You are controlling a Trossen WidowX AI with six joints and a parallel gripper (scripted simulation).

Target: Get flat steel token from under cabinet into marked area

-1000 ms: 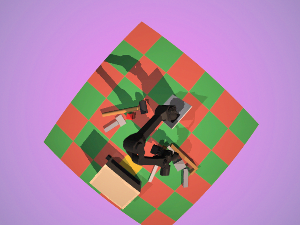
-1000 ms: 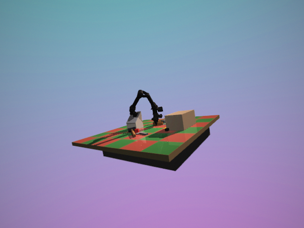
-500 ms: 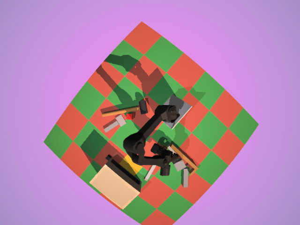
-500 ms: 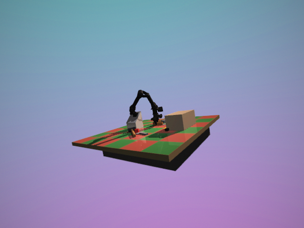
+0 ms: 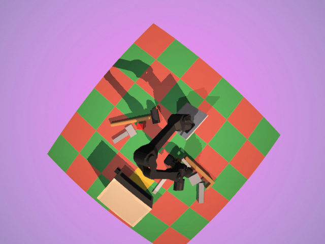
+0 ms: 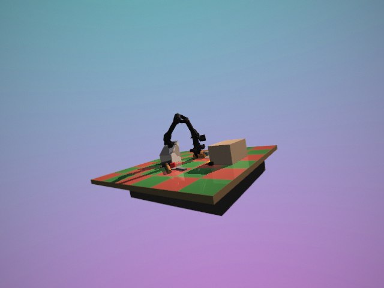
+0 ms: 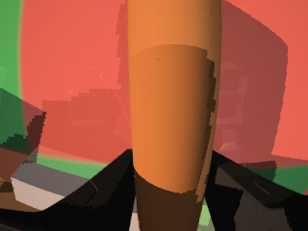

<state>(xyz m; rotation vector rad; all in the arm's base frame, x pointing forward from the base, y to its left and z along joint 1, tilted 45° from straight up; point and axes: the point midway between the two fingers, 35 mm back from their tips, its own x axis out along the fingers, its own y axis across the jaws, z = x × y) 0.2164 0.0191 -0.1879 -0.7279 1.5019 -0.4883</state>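
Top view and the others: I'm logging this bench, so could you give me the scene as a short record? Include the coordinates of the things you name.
cabinet: pale tan box (image 5: 123, 202) (image 6: 219, 155)
marked area: yellow patch (image 5: 145, 180) in front of cabinet, partly hidden
token: not visible
pincer (image 5: 181, 163) (image 6: 197, 152) (image 7: 167, 157): shut on wooden handle (image 7: 170, 106)
hammer (image 5: 155, 116) (image 6: 168, 168): lying down, black head, beside red block (image 5: 140, 126) (image 6: 172, 164)

Table (image 5: 167, 215) (image 6: 198, 187): top checkered red and green, edge brown, darker block beneath. Surroundings plain, no detail to read; from above, pinkish violet around the table, duller toward the corners. Exterior view: teal at top, grading through blue-grey to purple below. Light hard and directional; dark, sharp-edged shadows fall across the squares. Faint pale reflections on the tabletop.
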